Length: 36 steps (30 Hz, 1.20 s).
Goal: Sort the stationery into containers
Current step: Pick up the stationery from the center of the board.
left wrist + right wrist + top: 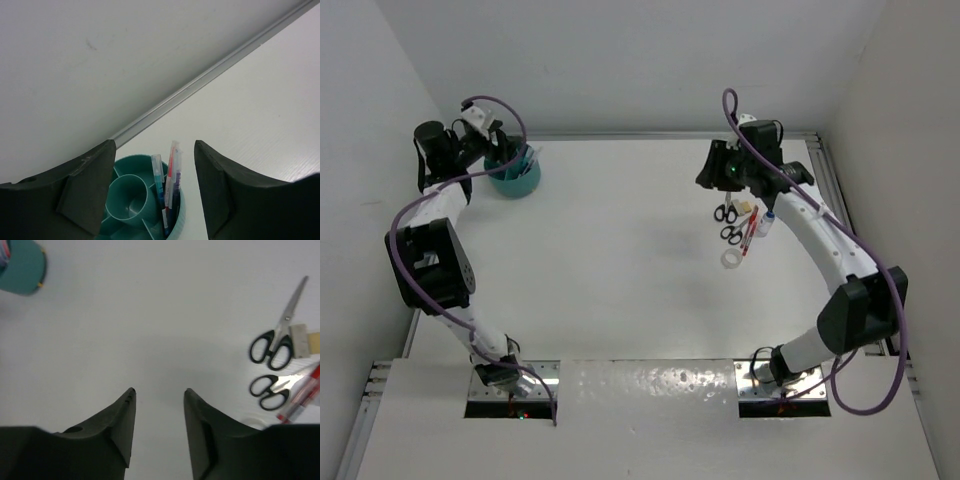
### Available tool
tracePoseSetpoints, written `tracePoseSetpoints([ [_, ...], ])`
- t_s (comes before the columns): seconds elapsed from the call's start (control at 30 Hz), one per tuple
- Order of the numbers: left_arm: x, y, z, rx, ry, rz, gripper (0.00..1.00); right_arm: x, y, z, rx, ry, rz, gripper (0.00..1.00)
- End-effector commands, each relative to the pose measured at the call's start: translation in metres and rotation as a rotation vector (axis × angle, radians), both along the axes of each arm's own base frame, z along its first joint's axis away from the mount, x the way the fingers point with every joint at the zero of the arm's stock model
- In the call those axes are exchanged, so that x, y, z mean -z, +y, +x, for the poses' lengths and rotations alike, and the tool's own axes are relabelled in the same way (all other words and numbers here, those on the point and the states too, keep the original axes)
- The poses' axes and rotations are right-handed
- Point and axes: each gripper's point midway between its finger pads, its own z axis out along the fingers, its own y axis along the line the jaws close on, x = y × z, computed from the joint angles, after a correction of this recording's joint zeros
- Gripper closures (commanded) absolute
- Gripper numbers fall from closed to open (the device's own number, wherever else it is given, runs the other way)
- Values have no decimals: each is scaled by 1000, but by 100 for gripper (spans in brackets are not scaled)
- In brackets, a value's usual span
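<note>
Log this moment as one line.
left gripper: open, empty, over organiser | pens: in organiser | right gripper: open, empty, near scissors | scissors, tape: on table

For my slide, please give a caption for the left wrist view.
Open left claw over the teal organiser; pens stand in one outer compartment.

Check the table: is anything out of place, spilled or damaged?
Nothing is spilled or broken. Pens stand in the teal organiser at far left, but two scissors, two red pens and a tape ring lie loose in a cluster on the right, away from it.
</note>
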Motion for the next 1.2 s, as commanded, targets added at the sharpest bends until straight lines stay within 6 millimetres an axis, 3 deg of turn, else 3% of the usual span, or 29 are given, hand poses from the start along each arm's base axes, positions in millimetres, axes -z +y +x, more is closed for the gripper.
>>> tracePoseSetpoints([
  [0.0,-50,-15,-13,-4,-43,-31,39,-1,-35,-20,117,11,-43,54],
  [0.03,-57,-18,-15,-11,-30,-64,40,12,-47,-27,148,41,-65,46],
  [0.1,-69,-26,-19,-31,-16,-93,41,12,-70,-38,236,35,-102,28],
  [0.17,-76,-30,-21,-62,19,-137,41,29,-93,-51,313,68,-130,23],
  [0.23,-80,-37,-23,-102,66,-132,41,36,-114,-63,376,72,-141,28],
  [0.27,-72,-40,-28,-140,132,-122,42,37,-114,-64,372,68,-120,41],
  [0.3,-83,-55,-30,-125,123,-101,43,41,-116,-67,370,70,-113,76],
  [0.37,-71,-64,-47,-152,208,-47,44,51,-120,-71,376,82,-106,87],
  [0.43,-71,-83,-62,-125,228,2,45,65,-120,-75,384,120,-113,68],
  [0.47,-71,-87,-79,-122,255,20,45,72,-121,-77,392,148,-115,66],
  [0.53,-59,-103,-99,-78,281,69,45,88,-121,-82,412,205,-121,65],
  [0.57,-72,-104,-118,-84,243,78,45,93,-121,-85,418,228,-120,67],
  [0.6,-68,-116,-128,-58,242,85,45,103,-121,-90,422,257,-119,70],
  [0.63,-44,-119,-141,-48,279,89,44,109,-118,-92,430,275,-100,71],
  [0.67,-59,-125,-158,-33,207,87,44,112,-117,-91,439,272,-89,71],
  [0.7,-54,-129,-167,-22,199,82,43,124,-118,-96,452,295,-90,70],
  [0.73,-29,-133,-179,-13,233,72,43,129,-120,-96,493,297,-87,67],
  [0.77,-44,-138,-189,-7,155,50,42,132,-121,-92,512,285,-79,67],
  [0.97,-29,-152,-212,-36,159,-117,41,163,-118,-86,554,298,-84,65],
  [1.17,-19,-141,-212,-112,164,-139,41,196,-123,-94,598,365,-122,66],
])
